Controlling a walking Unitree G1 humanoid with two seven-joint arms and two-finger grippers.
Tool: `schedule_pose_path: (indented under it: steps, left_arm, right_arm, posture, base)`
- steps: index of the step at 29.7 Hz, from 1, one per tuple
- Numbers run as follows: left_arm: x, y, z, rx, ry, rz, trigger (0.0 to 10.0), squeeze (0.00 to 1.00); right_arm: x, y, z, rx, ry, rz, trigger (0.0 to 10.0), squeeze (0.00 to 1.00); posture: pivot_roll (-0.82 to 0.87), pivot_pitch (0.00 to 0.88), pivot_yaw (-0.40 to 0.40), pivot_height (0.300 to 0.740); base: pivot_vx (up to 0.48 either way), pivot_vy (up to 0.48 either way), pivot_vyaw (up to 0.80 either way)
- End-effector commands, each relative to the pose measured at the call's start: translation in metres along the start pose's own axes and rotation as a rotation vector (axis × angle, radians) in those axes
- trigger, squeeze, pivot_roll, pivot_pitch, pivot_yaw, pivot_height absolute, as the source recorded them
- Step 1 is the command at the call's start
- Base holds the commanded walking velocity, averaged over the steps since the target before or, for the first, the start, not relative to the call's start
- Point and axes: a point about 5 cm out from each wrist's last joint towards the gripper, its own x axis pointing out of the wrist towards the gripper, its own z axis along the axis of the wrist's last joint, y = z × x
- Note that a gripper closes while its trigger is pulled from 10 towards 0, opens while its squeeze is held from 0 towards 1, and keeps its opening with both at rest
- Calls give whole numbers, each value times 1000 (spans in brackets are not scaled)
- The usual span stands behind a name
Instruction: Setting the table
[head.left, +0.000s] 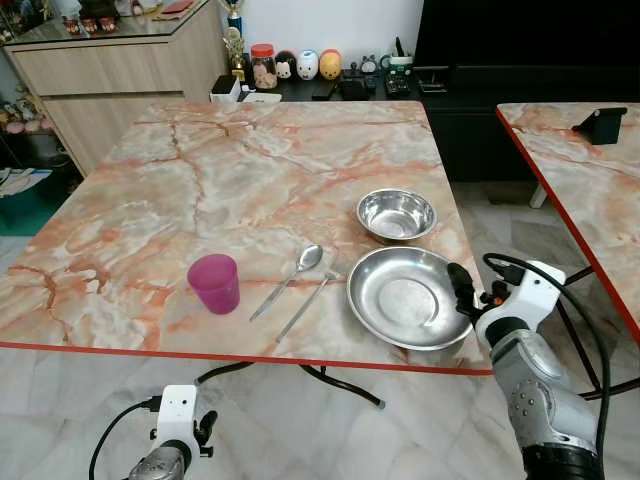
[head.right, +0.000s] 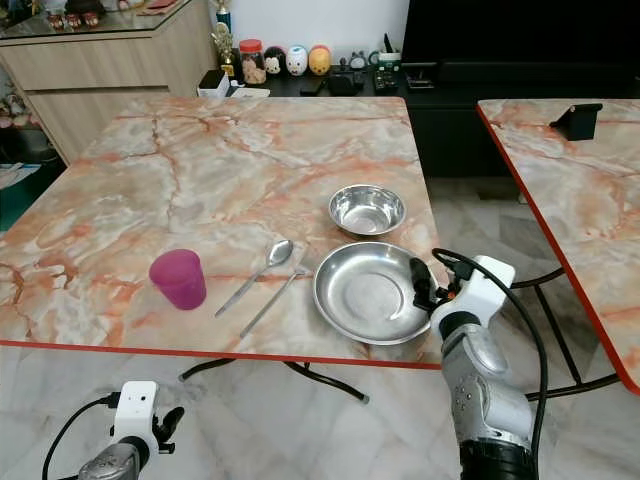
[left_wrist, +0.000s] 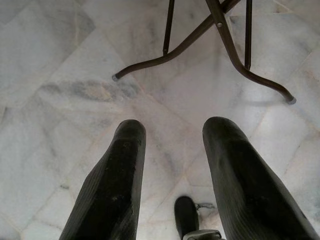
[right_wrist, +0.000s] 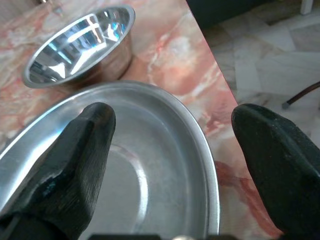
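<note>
A wide steel plate lies near the front right corner of the marble table. Just behind it stands a small steel bowl. Left of the plate lie a spoon and a thinner utensil, then a magenta cup. My right gripper is open at the plate's right rim; in the right wrist view its fingers straddle the plate, with the bowl beyond. My left gripper hangs open below the table over the floor.
A second marble table stands to the right across a narrow gap of tiled floor. A wooden sideboard and a low black shelf with jars and figurines line the far wall. Table legs curve over the floor.
</note>
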Motion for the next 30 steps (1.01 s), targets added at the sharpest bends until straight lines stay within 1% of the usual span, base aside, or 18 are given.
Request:
schedule_pose_path:
  steps: [1, 5, 9, 12, 15, 26, 27, 29, 30]
  left_arm:
    - [-1, 4, -2, 13, 2, 9, 10000, 0]
    - [-2, 5, -3, 11, 4, 14, 10000, 0]
    - [-2, 5, -4, 12, 7, 14, 10000, 0]
    - [-2, 5, -3, 10, 4, 14, 10000, 0]
    - [-2, 5, -2, 9, 2, 14, 10000, 0]
    - [-1, 5, -1, 8, 3, 18, 10000, 0]
    - [-1, 5, -2, 9, 5, 19, 10000, 0]
    - [-1, 5, -2, 10, 6, 20, 10000, 0]
    - [-1, 5, -2, 10, 7, 21, 10000, 0]
  right_arm:
    - [2, -1, 3, -2, -8, -4, 10000, 0]
    - [3, -5, 4, 9, -15, -18, 10000, 0]
    - [5, -7, -2, 17, 9, -32, 10000, 0]
    - [6, -4, -5, 40, 25, -21, 10000, 0]
    - [8, -2, -9, 26, 50, -10, 10000, 0]
    - [12, 2, -14, 15, 66, 3, 10000, 0]
    - [13, 3, -14, 11, 70, 4, 6039, 0]
    - [14, 3, -16, 4, 77, 5, 4157, 0]
    - [14, 4, -17, -4, 83, 6, 4157, 0]
  posture:
    - [-85, 0, 52, 740]
    - [-84, 0, 54, 740]
    - [-89, 0, 57, 740]
    - [-84, 0, 56, 740]
    - [-85, 0, 55, 740]
    - [-80, 0, 53, 740]
    - [-80, 0, 53, 740]
    - [-77, 0, 52, 740]
    - [-77, 0, 52, 740]
  base:
    - [0, 0, 0]
    - [0, 0, 0]
    - [0, 0, 0]
    - [0, 0, 0]
    - [0, 0, 0]
    - [0, 0, 0]
    - [0, 0, 0]
    - [0, 0, 0]
    - [0, 0, 0]
